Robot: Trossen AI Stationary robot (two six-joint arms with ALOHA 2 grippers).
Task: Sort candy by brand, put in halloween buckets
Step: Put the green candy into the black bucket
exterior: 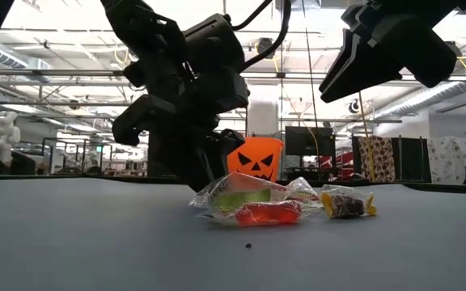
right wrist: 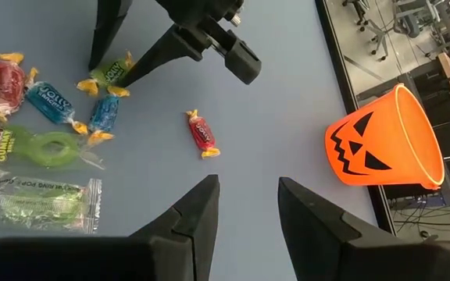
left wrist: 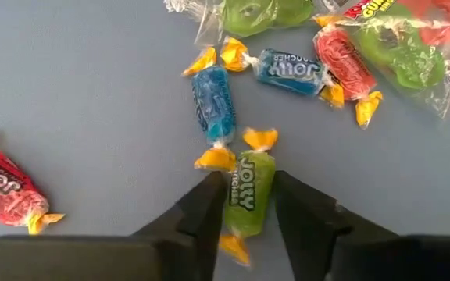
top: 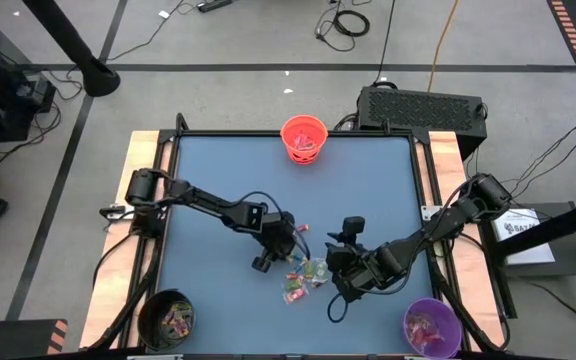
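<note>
The candy lies as a small heap [top: 303,272] on the blue table, right of centre and toward the near edge. My left gripper [left wrist: 248,183] is down at the heap's left side, shut on a green candy [left wrist: 248,195] that lies flat on the table. Two blue candies [left wrist: 213,105] and a red one [left wrist: 2,187] lie close by. My right gripper [right wrist: 248,187] hangs open above the table right of the heap, with nothing between its fingers. The halloween buckets stand apart: orange [top: 303,138] at the far edge, black [top: 166,318] near left, purple [top: 431,327] near right. My left gripper pinches the green candy between its two fingers, one on each long side of the wrapped body [left wrist: 244,207]. The fingers slant down from the table's left and lie along the candy. The candy rests flat on the table, its yellow twisted ends sticking out in front and behind.
A lone red candy [right wrist: 201,133] lies apart from the heap, toward the orange bucket [right wrist: 385,140]. Larger clear packets with green rings [right wrist: 41,148] lie in the heap. The black and purple buckets hold candy. Bare table spreads left of the heap and toward the far edge.
</note>
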